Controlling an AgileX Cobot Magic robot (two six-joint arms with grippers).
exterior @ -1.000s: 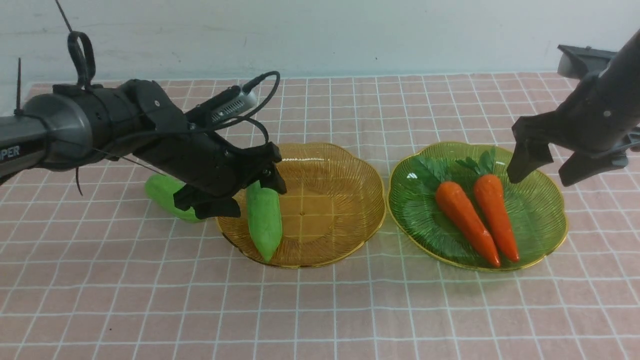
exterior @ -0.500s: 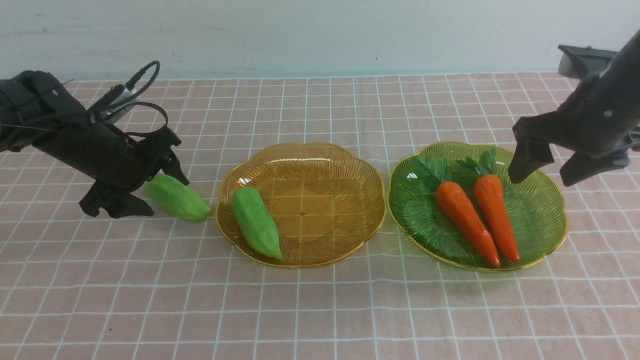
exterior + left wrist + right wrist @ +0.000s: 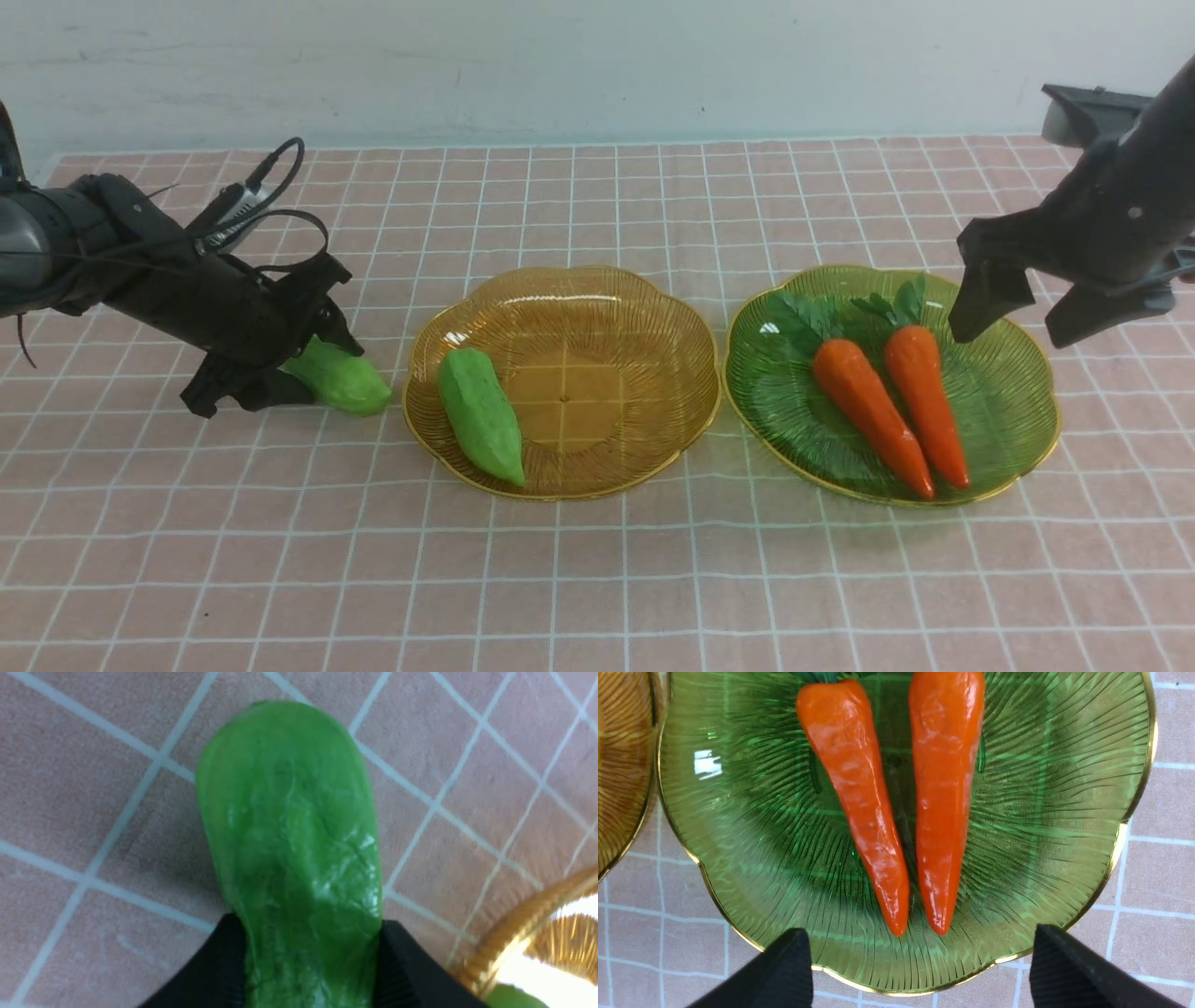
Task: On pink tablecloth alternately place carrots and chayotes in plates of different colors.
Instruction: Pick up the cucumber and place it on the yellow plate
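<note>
Chayote lay on cloth, pinched betw. left fingers near one end, amber plate just beyond them. Right fingers spread above carrots. Off-centre grip on slick skin could let it swing & drop.

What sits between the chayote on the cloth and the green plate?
The amber plate, holding the other chayote near its left edge; the front view shows it.

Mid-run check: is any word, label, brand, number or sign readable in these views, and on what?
None can be read. The amber plate, green plate, carrots, chayotes and pink tablecloth carry no print, and the left arm and right arm show no legible mark in any view.
</note>
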